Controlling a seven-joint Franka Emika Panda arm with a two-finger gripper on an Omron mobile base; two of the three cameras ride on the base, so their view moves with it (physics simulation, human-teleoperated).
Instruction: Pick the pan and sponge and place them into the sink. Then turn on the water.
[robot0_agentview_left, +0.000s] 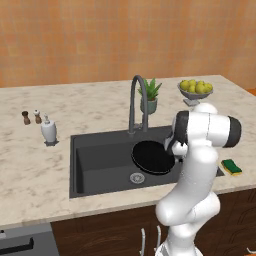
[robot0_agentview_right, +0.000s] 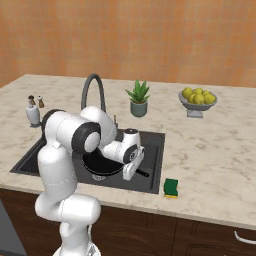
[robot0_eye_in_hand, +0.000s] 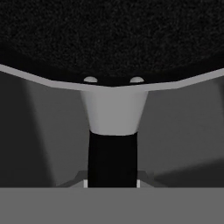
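On the far left of the counter (robot0_agentview_left: 30, 165) stand two small shakers (robot0_agentview_left: 31, 117) and a soap bottle (robot0_agentview_left: 48, 130), well apart from the work. Next comes the sink (robot0_agentview_left: 95, 165), with its faucet (robot0_agentview_left: 136, 95) arching over the back edge; I see no water coming from it. The pan (robot0_agentview_left: 152, 156) is over the right half of the basin, low above the bottom or maybe already resting on it; I cannot tell which. The gripper (robot0_eye_in_hand: 113, 183) is closed on the pan's handle (robot0_eye_in_hand: 113, 157), which runs straight between the fingers, so the pan stays level, I think, while it is lowered. Behind the sink there are a plant (robot0_agentview_left: 150, 96) and a fruit bowl (robot0_agentview_left: 195, 91). The sponge (robot0_agentview_left: 231, 166) lies on the counter just right of the sink, near the front edge, not yet moved. So the pan step looks almost finished, and the sponge and the water remain.
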